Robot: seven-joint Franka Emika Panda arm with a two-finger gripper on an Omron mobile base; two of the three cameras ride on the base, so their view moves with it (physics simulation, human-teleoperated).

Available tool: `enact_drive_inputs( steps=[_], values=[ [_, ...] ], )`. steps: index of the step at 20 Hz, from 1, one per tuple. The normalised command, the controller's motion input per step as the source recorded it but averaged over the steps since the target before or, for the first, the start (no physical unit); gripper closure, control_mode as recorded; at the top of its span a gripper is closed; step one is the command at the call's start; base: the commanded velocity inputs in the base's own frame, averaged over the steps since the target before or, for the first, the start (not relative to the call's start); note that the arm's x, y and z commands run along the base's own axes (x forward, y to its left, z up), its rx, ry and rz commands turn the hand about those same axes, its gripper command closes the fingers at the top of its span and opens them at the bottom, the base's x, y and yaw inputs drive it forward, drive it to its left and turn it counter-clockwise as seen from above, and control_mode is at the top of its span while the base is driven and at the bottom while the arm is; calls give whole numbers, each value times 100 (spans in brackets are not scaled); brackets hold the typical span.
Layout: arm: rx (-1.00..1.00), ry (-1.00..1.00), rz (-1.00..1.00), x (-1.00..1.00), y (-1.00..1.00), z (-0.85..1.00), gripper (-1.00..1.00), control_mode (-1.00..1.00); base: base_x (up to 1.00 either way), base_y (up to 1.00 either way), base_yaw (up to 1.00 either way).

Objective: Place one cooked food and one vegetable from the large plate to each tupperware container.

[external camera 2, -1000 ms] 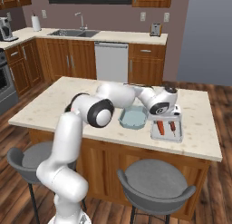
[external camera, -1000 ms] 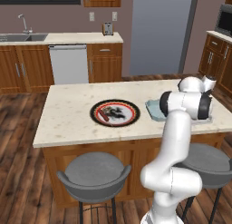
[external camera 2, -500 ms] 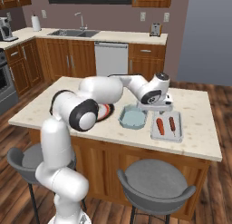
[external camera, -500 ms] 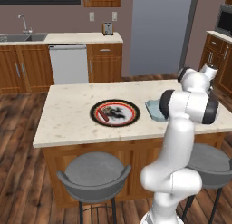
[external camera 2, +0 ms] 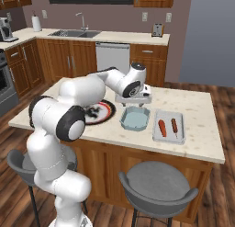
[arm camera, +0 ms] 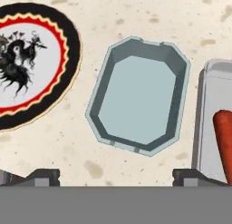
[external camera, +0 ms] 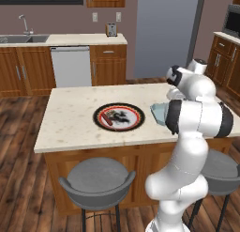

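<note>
The large plate with its black rim and red ring lies left of centre on the island, also seen at plate and plate. A small reddish piece rests on its left side in the left base view. To its right stands an empty blue-grey tupperware container, container. Farther right, a paler tupperware container holds an orange-red carrot and a thinner brown stick-shaped food. My gripper hovers above the empty tub's far side. Its fingertips stand wide apart, so the gripper is open and holds nothing.
The pale stone island counter has bare room left of the plate. Two grey stools stand at its near edge. A back counter with a sink and a toaster runs along the wall.
My gripper has swung left, from over the paler container with the two foods to above the empty blue-grey tub, and its fingers have spread a little wider.
</note>
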Motion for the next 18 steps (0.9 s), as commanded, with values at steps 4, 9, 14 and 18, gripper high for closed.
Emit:
enact_drive_inputs(
  steps=[4, 9, 14, 18],
  values=[
    [0, 1, 1, 0, 100, 0, -100, -100, 0, 0, 0],
    [0, 4, 0, 0, 100, 0, -100, -100, 0, 0, 0],
    [0, 1, 0, 0, 100, 0, -100, -100, 0, 0, 0],
    [1, 3, 0, 0, 100, 0, -100, -100, 0, 0, 0]
  ],
)
